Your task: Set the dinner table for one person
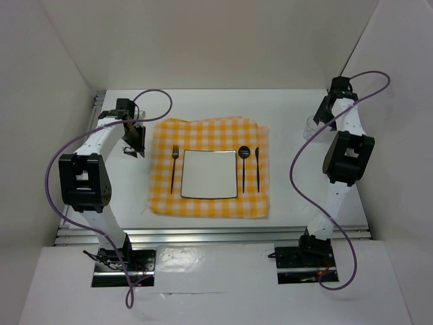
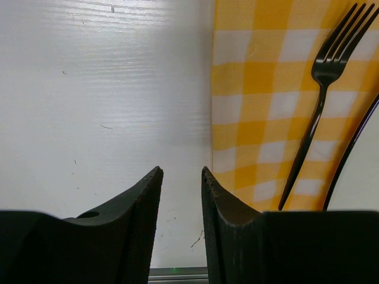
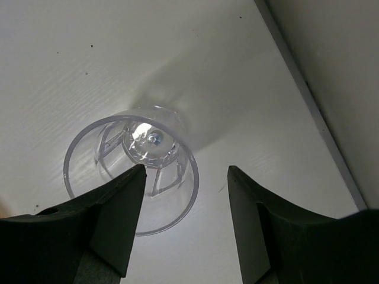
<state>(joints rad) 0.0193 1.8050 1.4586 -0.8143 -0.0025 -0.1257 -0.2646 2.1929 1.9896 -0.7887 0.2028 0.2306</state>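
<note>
L gripper (image 2: 180, 171): narrow gap, empty, over bare dinner table (image 2: 106, 89); fork (image 2: 320, 106) on checked cloth (image 2: 260, 77) ahead-right. R gripper (image 3: 186, 168): jaws wide, empty, clear glass (image 3: 142, 142) just ahead-left, plainest in R wrist cam. Top cam alone shows spoon (image 1: 243, 169), knife (image 1: 257, 169).

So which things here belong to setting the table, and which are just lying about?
Belongs to the job:
dinner table, checked cloth, square plate, fork, spoon, knife, clear glass

Just there:
purple cables, white walls
</note>
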